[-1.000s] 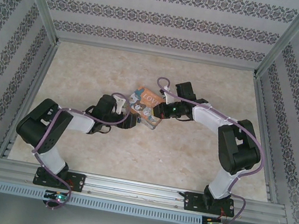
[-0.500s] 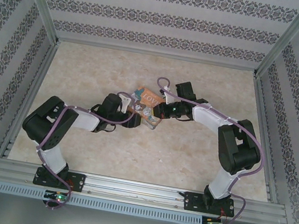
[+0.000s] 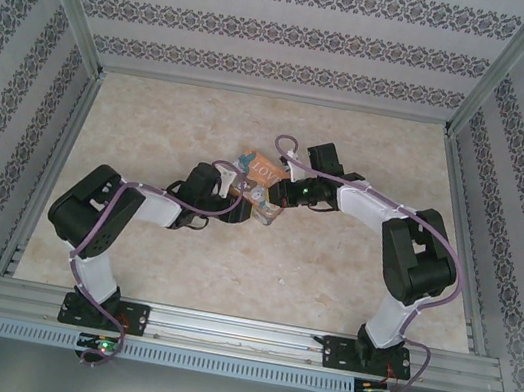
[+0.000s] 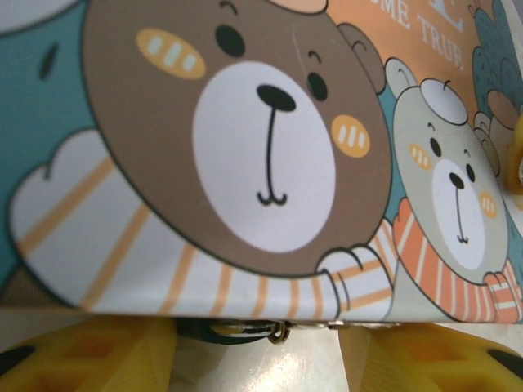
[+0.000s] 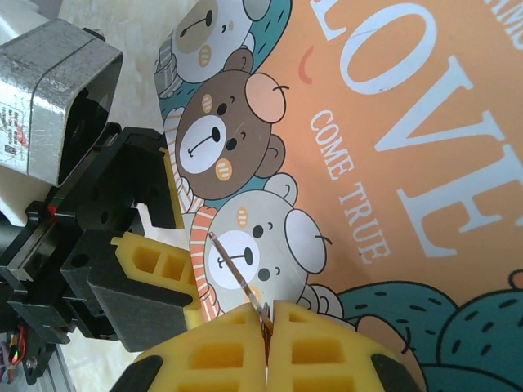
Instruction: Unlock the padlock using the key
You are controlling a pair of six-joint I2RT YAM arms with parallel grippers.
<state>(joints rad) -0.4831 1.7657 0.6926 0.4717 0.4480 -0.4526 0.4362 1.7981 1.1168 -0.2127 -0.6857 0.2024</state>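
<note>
The orange "LOVE" tin [image 3: 265,168] lies mid-table, its bear picture [image 4: 270,147] close under my left wrist camera. Under the tin's near edge hangs the small padlock [image 4: 233,331], with a dark teal body and a silvery ring, mostly hidden. My left gripper [image 4: 257,363] is open; its yellow fingers [image 4: 90,355] stand on either side of the padlock, not touching it. My right gripper [image 5: 268,318] is shut on the key [image 5: 233,269], whose thin blade sticks out over the grey bear on the lid. In the top view the left gripper [image 3: 238,192] is at the tin's near left edge and the right gripper is over its right side.
The left gripper's black body and yellow finger [image 5: 151,261] sit just left of the key tip. The beige table [image 3: 329,279] has patterned walls on three sides and a metal rail [image 3: 238,334] at the front.
The left arm has swung right and forward, bringing its gripper up against the tin's near edge. The right arm and the tin have stayed put.
</note>
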